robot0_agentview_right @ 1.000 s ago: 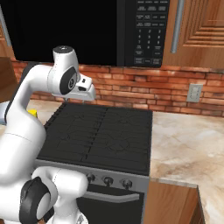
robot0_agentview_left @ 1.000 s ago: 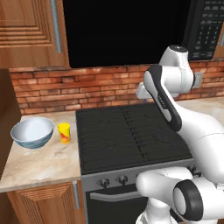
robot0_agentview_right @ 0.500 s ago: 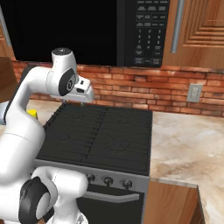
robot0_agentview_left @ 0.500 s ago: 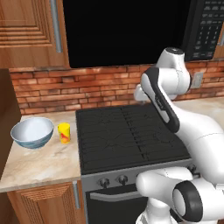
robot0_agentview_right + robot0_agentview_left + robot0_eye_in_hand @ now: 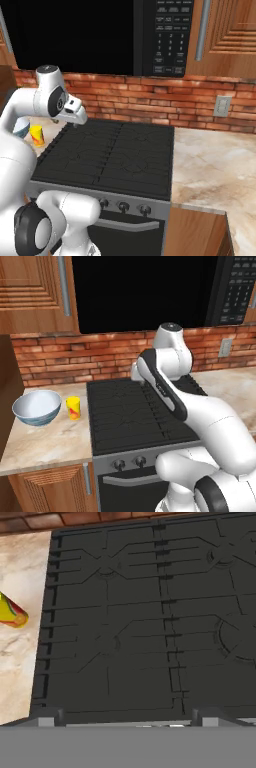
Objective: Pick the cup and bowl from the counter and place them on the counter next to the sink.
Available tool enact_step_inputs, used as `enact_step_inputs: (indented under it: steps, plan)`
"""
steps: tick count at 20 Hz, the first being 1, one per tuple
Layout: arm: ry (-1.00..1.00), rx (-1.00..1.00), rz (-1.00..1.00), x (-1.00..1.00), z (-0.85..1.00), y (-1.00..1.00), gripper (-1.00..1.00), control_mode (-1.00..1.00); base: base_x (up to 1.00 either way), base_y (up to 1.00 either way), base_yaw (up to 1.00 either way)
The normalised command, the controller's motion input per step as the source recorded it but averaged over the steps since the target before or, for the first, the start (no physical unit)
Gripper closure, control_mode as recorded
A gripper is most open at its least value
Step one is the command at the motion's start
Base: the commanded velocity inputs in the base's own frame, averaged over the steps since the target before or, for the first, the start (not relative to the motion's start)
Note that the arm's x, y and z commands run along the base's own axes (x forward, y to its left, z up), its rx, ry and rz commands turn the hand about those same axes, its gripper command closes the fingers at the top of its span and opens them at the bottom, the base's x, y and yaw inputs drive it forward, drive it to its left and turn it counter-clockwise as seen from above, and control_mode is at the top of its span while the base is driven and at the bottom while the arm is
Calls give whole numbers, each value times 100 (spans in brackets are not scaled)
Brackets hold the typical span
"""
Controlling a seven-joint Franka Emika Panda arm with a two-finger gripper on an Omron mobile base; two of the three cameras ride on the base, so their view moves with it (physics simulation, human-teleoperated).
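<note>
A: Where are the cup (image 5: 73,407) and bowl (image 5: 37,407) sitting?
B: Side by side on the worktop (image 5: 47,440), left of the stove (image 5: 137,416).
A: And the fingers (image 5: 130,719)?
B: Hanging spread apart over the stove, holding nothing, probably readying for the cup.

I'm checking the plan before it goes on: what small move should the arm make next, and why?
Probably swing the open gripper left, off the stove and toward the cup. The hand looks down on the burners, while the cup and the bowl stand side by side, untouched, on the counter left of the stove.
</note>
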Motion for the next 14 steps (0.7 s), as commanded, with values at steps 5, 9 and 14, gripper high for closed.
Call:
enact_step_inputs:
  steps: [5, 9, 14]
  plan:
    - [0, 3, -11, 0, -23, 46, -100, -100, 0, 0, 0]
    - [-2, 6, -10, 0, -11, 28, -100, -100, 0, 0, 0]
    - [-1, 20, -3, 0, -8, 20, -100, -100, 0, 0, 0]
